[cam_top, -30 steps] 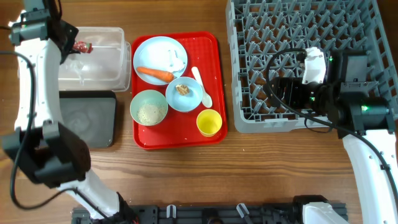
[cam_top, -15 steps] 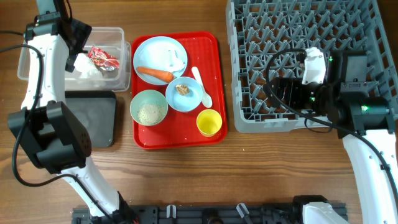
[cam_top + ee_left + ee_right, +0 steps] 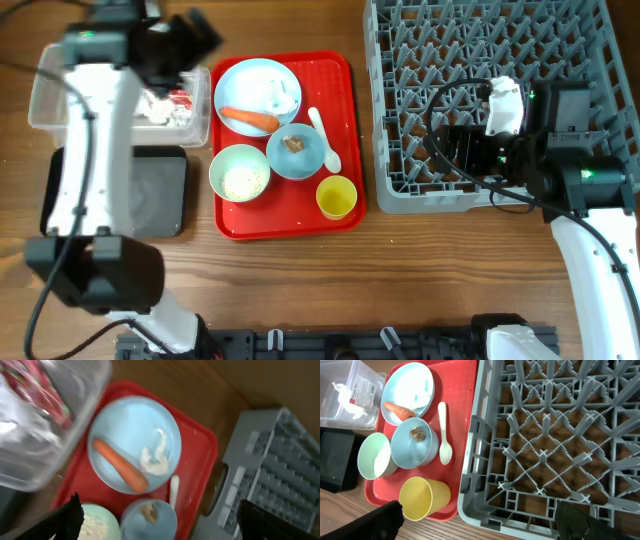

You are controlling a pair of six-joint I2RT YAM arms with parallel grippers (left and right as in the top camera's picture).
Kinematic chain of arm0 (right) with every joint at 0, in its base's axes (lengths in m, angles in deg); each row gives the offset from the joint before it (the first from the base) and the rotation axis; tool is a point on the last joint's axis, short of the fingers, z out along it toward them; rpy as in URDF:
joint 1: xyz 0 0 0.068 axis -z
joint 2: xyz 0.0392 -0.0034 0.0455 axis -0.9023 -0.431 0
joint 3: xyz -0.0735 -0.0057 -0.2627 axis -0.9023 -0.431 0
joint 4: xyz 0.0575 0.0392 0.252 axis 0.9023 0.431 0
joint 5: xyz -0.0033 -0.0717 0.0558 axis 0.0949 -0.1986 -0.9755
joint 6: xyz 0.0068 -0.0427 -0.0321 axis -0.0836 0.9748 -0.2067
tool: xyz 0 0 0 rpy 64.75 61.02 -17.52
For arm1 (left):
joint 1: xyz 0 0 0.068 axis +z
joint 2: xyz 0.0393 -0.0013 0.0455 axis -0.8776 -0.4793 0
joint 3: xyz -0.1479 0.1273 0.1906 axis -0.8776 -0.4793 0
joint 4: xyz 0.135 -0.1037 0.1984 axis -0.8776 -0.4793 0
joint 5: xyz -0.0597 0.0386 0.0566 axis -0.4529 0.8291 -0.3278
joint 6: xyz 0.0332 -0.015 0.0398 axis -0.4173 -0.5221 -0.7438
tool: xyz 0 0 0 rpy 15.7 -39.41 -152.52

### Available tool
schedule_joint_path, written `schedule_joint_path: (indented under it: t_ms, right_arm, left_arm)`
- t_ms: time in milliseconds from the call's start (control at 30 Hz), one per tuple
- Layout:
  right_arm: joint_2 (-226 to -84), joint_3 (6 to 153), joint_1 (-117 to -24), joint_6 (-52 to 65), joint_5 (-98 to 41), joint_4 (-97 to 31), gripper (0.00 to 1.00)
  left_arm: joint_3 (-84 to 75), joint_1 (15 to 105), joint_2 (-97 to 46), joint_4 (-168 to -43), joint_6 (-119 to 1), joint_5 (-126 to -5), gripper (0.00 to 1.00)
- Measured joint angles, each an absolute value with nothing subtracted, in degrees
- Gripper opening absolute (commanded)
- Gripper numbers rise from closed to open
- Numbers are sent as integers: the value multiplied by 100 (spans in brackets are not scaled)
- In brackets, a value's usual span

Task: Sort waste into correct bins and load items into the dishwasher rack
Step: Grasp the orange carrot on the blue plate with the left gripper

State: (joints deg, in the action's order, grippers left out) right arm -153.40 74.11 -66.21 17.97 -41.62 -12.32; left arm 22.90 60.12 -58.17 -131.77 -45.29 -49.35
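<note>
My left gripper [image 3: 200, 40] hangs open and empty over the right end of the clear tub [image 3: 45, 100], where the red-and-white wrapper [image 3: 172, 100] lies beside crumpled tissue [image 3: 150, 108]. In the left wrist view its open jaws [image 3: 165, 525] frame the light blue plate [image 3: 135, 442] with the carrot [image 3: 120, 465] and a tissue [image 3: 155, 455]. The blue bowl [image 3: 297, 152] holds a brown scrap [image 3: 295, 143], and the green bowl [image 3: 239, 172] holds rice. The yellow cup [image 3: 336, 197] and spoon [image 3: 325, 140] lie nearby. My right gripper [image 3: 445, 152] is open above the rack [image 3: 520, 60].
All dishes sit on a red tray [image 3: 340, 80] at the centre. The black tray [image 3: 150, 190] lies in front of the clear tub. The rack's grey left wall [image 3: 470, 460] stands right beside the red tray.
My left gripper opened and dropped the wrapper into the clear tub, then swung right toward the red tray. The right arm has not moved.
</note>
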Motion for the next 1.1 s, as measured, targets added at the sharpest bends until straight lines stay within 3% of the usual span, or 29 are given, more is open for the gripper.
schedule_joint_path:
  t_ms: [100,233,500,667,800,900,967,1100]
  right_arm:
    - [-15340,7411,-6621,1797,-4162,-1225,100]
    - [-15340,7411,-6621,1797,-4162,-1216,100]
    - [-15342,7411,-6621,1797,-4162,-1181,100]
    - [-15342,7411,-6621,1797,-4162,-1166,100]
    - [-15342,7411,-6621,1797,-4162,-1098,100]
    - [-15342,7411,-6621,1797,-4162,-1079,100]
    - [-15342,7411,-6621,1797,-4162,-1059,100]
    - [-15342,7411,-6621,1797,-4162,-1017,100]
  left_arm:
    - [2279,5153,-6102,-12994,-3930,-4231,100]
    - [2266,4655,-6633,-12161,-3657,-3545,99]
    - [2242,4572,-8228,-11569,-4041,-3246,93]
    - [2237,4570,-8626,-11293,-4669,-3458,76]
    - [2244,4570,-8779,-11258,-4865,-3484,56]
    - [2244,4572,-8788,-11210,-4940,-3493,33]
    - [2242,4572,-8814,-11208,-4986,-3490,6]
    - [2242,4572,-8834,-11212,-4988,-3493,4]
